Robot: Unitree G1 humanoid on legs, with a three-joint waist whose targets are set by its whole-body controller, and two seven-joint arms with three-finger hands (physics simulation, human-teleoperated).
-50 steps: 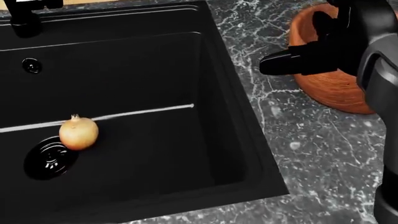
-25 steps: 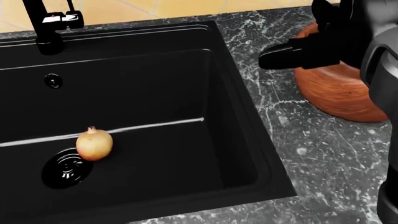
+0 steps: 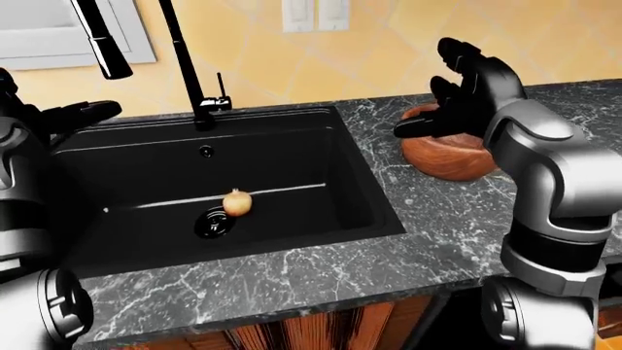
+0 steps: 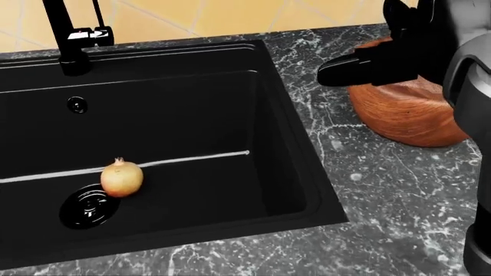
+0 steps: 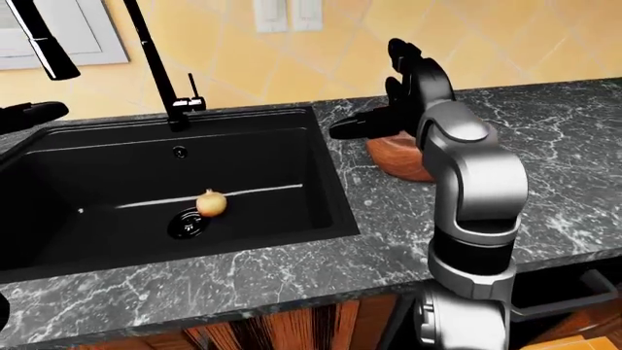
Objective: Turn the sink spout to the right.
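The black faucet post (image 3: pixel 181 51) rises from its base (image 4: pixel 74 62) at the sink's top rim. Its spout head (image 3: pixel 103 45) hangs out to the left, over the sink's left side in the left-eye view. A small lever (image 3: pixel 222 89) sticks up beside the base. My right hand (image 3: pixel 442 102) is open with its thumb pointing left, hovering over a wooden bowl (image 3: pixel 442 157) well to the right of the faucet. At the left edge, my left hand (image 3: pixel 82 113) is open with a finger stretched toward the sink, below the spout head and touching nothing.
The black sink basin (image 3: pixel 321 146) holds an onion (image 3: pixel 236 202) beside the drain (image 3: pixel 212 222). Dark marble counter (image 3: pixel 447 219) surrounds it. On the yellow tiled wall are outlet plates (image 3: pixel 316 14), with a window frame (image 3: pixel 58 44) at top left.
The head camera has tilted up, so the sink, onion and bowl slide down and right in the picture and the faucet base comes into view. My right hand keeps its pose over the bowl.
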